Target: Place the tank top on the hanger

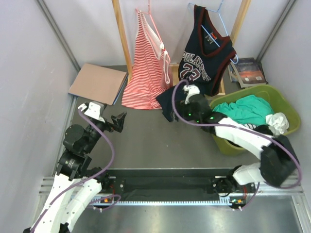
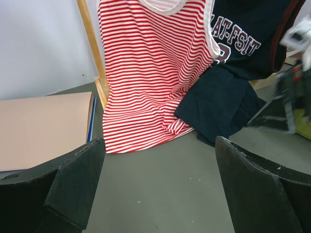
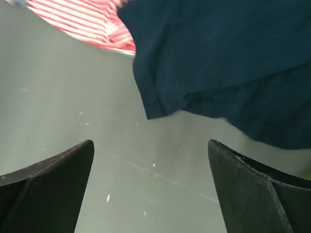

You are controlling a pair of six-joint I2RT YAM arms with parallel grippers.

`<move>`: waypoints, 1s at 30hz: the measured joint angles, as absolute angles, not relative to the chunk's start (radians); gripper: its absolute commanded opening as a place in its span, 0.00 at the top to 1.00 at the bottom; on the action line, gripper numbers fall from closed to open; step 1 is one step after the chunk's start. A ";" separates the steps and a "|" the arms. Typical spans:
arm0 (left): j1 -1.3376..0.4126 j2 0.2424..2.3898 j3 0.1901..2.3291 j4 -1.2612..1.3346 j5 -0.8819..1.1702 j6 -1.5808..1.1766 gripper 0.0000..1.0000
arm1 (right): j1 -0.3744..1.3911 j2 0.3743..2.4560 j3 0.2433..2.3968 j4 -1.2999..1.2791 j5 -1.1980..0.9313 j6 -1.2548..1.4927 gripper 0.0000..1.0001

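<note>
Dark navy tank top (image 1: 206,58) with dark red trim, white lettering and number, hung at far right, front facing out, lower hem slumped onto the table (image 1: 146,141) toward the near left. Thin light-blue wire hanger (image 1: 223,24) inside it, wire crossing the neck opening, one corner poking out at the right armhole.

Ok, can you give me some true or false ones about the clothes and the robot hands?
The navy tank top hangs on the light-blue hanger. True.
The right gripper is squeezing the navy tank top. False: it is open and empty.
The striped tank top lies in the green bin. False: it hangs beside the navy one; the green bin holds a green garment.
The left gripper is open. True.
</note>
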State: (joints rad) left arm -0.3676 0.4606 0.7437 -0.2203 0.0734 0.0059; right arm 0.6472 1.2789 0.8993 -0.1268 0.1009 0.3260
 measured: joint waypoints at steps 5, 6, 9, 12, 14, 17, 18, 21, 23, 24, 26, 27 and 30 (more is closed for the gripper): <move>-0.368 0.476 0.743 -0.223 0.066 0.006 0.01 | 0.686 1.535 0.918 -0.064 0.220 0.408 0.00; -0.368 0.476 0.742 -0.223 0.064 0.006 0.01 | 0.686 1.573 0.925 -0.060 0.245 0.426 0.00; -0.368 0.476 0.742 -0.225 0.062 0.006 0.01 | 0.675 1.679 0.953 -0.046 0.321 0.484 0.00; -0.368 0.476 0.742 -0.225 0.062 0.006 0.01 | 0.658 1.745 0.976 -0.030 0.382 0.529 0.00; -0.368 0.476 0.742 -0.225 0.062 0.006 0.01 | 0.648 1.777 0.989 -0.010 0.413 0.554 0.00; -0.368 0.477 0.742 -0.225 0.062 0.006 0.01 | 0.638 1.810 1.008 0.016 0.445 0.579 0.00; -0.368 0.477 0.742 -0.225 0.062 0.006 0.01 | 0.636 1.819 1.012 0.026 0.452 0.585 0.00; -0.368 0.480 0.742 -0.225 0.062 0.006 0.01 | 0.632 1.845 1.015 0.070 0.459 0.601 0.04; -0.368 0.480 0.742 -0.225 0.062 0.006 0.01 | 0.627 1.858 1.016 0.096 0.464 0.605 0.19; -0.368 0.480 0.742 -0.225 0.062 0.006 0.01 | 0.624 1.864 1.016 0.115 0.467 0.607 0.31; -0.368 0.480 0.742 -0.225 0.062 0.006 0.01 | 0.616 1.872 1.016 0.136 0.469 0.607 0.54; -0.368 0.480 0.742 -0.225 0.062 0.006 0.01 | 0.611 1.874 1.015 0.142 0.469 0.608 0.81; -0.368 0.480 0.742 -0.225 0.062 0.006 0.01 | 0.592 1.862 0.988 0.178 0.467 0.616 1.00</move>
State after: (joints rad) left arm -0.3676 0.4805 0.7418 -0.2253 0.0624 0.0055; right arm 0.5922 1.8618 0.9878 0.1783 0.4667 0.6163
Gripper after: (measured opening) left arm 0.990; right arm 0.148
